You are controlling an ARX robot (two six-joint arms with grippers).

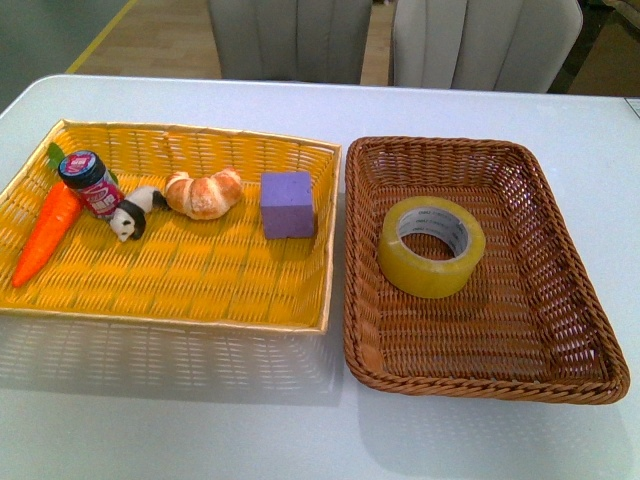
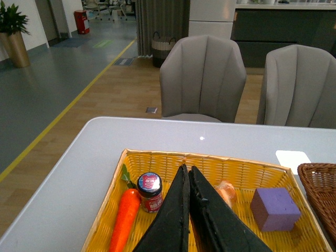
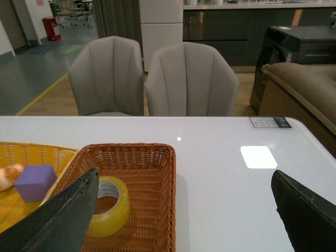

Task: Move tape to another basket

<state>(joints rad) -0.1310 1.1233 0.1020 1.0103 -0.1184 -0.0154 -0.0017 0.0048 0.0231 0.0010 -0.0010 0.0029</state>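
One tape [image 1: 432, 246] roll lies flat in the brown basket [image 1: 560, 250]. One yellow tray [image 1: 200, 280] beside it holds five items. White counter [image 1: 500, 110], two grey chairs [image 1: 290, 35] behind. Left fingers [image 2: 188, 210] pressed together, right fingers [image 3: 68, 215] spread wide.

Tape [image 1: 432, 246] inside basket [image 1: 560, 255], right of tray [image 1: 200, 285]

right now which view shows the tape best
The front view: the whole tape lies flat in the brown basket, unobstructed. The right wrist view shows it partly behind a jaw; the left wrist view misses it.
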